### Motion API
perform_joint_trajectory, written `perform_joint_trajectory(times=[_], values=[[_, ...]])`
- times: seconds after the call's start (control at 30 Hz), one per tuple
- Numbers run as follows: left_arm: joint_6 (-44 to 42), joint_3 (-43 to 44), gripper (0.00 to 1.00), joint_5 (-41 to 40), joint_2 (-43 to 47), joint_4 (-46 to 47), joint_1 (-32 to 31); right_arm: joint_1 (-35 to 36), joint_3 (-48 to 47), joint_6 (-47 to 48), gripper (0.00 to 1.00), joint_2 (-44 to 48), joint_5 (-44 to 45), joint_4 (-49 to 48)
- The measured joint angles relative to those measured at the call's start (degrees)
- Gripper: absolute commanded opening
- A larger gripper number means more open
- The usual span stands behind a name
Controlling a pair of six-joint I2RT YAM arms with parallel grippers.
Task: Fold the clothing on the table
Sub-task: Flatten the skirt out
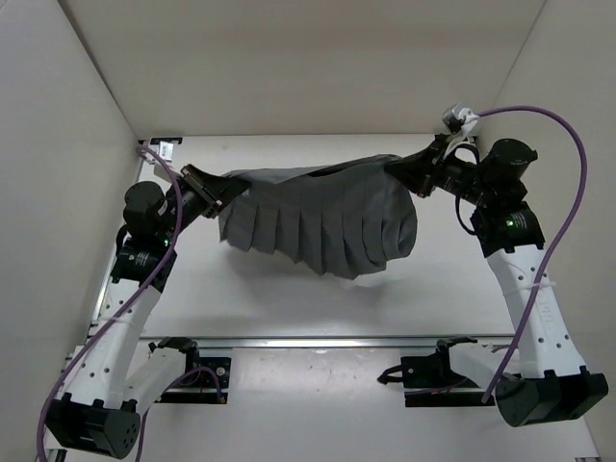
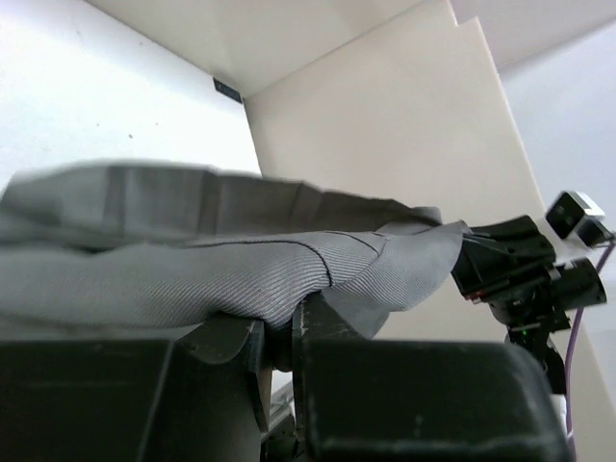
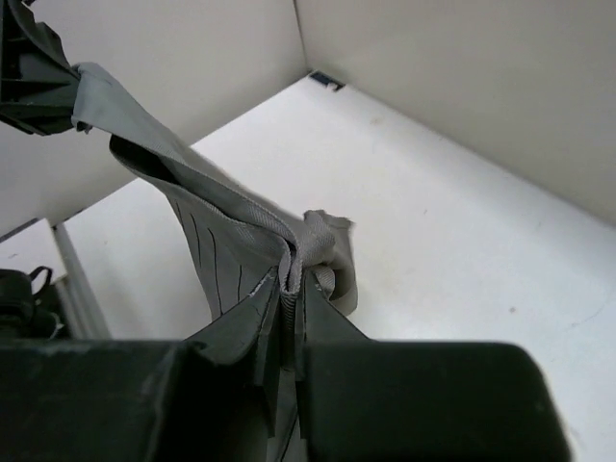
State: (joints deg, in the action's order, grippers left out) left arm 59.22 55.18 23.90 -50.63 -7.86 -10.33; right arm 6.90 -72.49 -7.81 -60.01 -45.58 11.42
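Note:
The clothing [image 1: 322, 217], a mid-grey pleated garment, hangs stretched above the white table [image 1: 289, 298] between both arms. My left gripper [image 1: 223, 189] is shut on its left upper corner; in the left wrist view the fabric [image 2: 192, 279] bulges over the closed gripper [image 2: 279, 332]. Pinching the right upper corner, my right gripper [image 1: 397, 169] is shut too. The right wrist view shows the waistband [image 3: 231, 217] bunched between the fingers of that gripper [image 3: 292, 284]. The pleated hem droops lowest toward the right.
White side walls [image 1: 58, 144] enclose the table on the left, right and back. A metal rail [image 1: 308, 340] runs along the near edge. Purple cables [image 1: 568, 144] loop off both arms. A small black mark [image 3: 325, 81] sits at a far table corner.

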Motion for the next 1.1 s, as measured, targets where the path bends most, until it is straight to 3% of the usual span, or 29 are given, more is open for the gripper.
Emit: perform_joint_trajectory(times=[0.13,0.27,0.47,0.6,0.7,0.77,0.87,0.93,0.97,1.0,1.1], values=[[-0.35,0.9,0.0,1.33,-2.69,-0.22,0.2,-1.03,0.02,-0.98,0.0,-3.13,-1.42,1.62],[-0.22,3.74,0.0,5.35,-12.35,3.98,1.86,-0.85,-3.58,-0.98,0.0,-11.34,-1.22,1.84],[-2.12,22.97,0.0,10.47,-35.82,1.97,3.56,1.88,-23.82,2.27,0.0,-31.3,4.13,9.31],[-3.41,31.87,0.0,11.89,-39.6,0.17,5.88,3.39,-40.7,4.76,0.0,-38.64,6.69,13.64],[-4.9,31.71,0.03,11.93,-36.48,1.4,7.61,3.37,-42.69,5.64,0.04,-37.57,7.15,12.59],[-5.42,25.7,0.11,11.69,-31.74,4.22,7.98,3.06,-39.15,5.6,0.09,-35.69,6.51,11.02],[-4.48,7.65,0.25,12.02,-23.19,12.46,6.43,2.84,-27.54,4.76,0.08,-32.61,6.05,7.19],[-2.67,-10.95,0.5,12.41,-19.67,19.34,4.59,3.52,-12.9,2.89,0.17,-30.56,7.15,4.09],[-2.27,-18.67,0.65,12.33,-19.19,20.68,4.07,3.96,-5.49,1.86,0.28,-29.05,8.61,2.29],[-1.53,-26.47,0.73,12.39,-18.73,21.51,3.91,5.03,3.15,0.76,0.47,-26.69,10.58,1.7],[-0.09,-43.58,0.77,12.33,-14.25,17.16,5.01,9.4,25.09,-2.43,0.73,-16.39,15.23,2.47]])
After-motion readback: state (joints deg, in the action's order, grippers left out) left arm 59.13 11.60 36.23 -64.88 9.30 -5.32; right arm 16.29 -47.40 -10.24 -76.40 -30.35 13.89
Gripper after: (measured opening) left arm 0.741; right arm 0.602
